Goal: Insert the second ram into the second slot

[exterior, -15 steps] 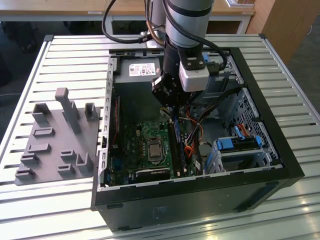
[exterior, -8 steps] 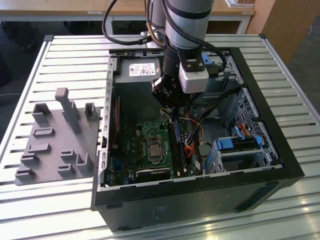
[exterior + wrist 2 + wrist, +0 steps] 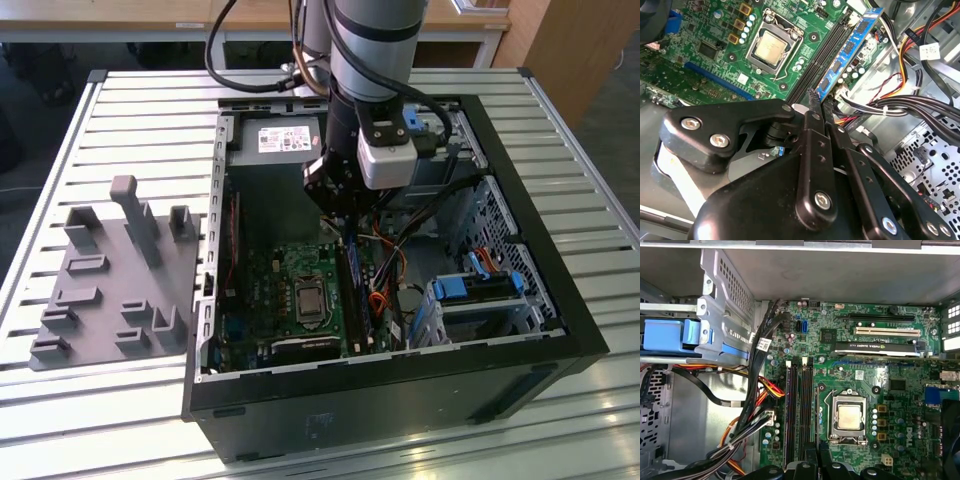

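Your gripper (image 3: 821,97) sits low inside the PC case (image 3: 400,385), fingers pinched narrow, with the blue ram stick held between them. The second ram (image 3: 850,50), that blue stick, is held on edge, not yet in a slot, with empty black slots (image 3: 817,62) beneath it. The tips are right at its near end. This looks like the lining-up step. It calls for lining the stick up with its slot and lowering it in, with no sideways lean.
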Action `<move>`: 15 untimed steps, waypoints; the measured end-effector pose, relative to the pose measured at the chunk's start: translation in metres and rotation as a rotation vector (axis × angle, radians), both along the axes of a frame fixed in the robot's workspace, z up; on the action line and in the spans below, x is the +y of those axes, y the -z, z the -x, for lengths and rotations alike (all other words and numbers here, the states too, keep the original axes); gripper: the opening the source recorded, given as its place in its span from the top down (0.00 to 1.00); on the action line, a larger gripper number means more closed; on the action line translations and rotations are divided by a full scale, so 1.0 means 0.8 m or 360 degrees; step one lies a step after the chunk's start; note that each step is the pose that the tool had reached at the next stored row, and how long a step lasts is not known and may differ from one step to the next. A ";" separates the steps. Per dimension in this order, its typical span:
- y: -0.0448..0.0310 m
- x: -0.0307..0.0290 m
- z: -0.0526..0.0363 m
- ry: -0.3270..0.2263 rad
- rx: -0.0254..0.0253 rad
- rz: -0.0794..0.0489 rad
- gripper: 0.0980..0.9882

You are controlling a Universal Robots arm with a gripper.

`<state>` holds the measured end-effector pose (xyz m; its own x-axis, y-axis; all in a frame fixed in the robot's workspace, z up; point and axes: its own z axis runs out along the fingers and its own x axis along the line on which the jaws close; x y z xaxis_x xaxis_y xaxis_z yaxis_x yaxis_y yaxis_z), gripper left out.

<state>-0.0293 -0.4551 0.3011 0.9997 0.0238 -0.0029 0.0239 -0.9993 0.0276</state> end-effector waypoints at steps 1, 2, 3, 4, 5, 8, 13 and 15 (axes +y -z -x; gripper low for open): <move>0.0003 0.0000 0.000 0.0000 -0.00001 0.0000 0.96; 0.0006 0.0000 0.000 0.0000 -0.00001 0.0000 0.96; 0.0008 0.0000 0.000 0.0000 0.00000 0.0000 0.96; 0.0013 0.0000 0.000 0.0000 0.00000 0.0000 0.96; 0.0017 0.0000 0.000 0.0000 0.00000 0.0000 0.96; 0.0023 0.0000 0.000 0.0000 0.00000 0.0000 0.96; 0.0088 0.0000 0.000 0.0000 0.00001 0.0000 0.96; 0.0093 0.0000 0.000 0.0000 0.00000 0.0000 0.96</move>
<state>-0.0292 -0.4551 0.2936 0.9997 0.0239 -0.0028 0.0239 -0.9993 0.0274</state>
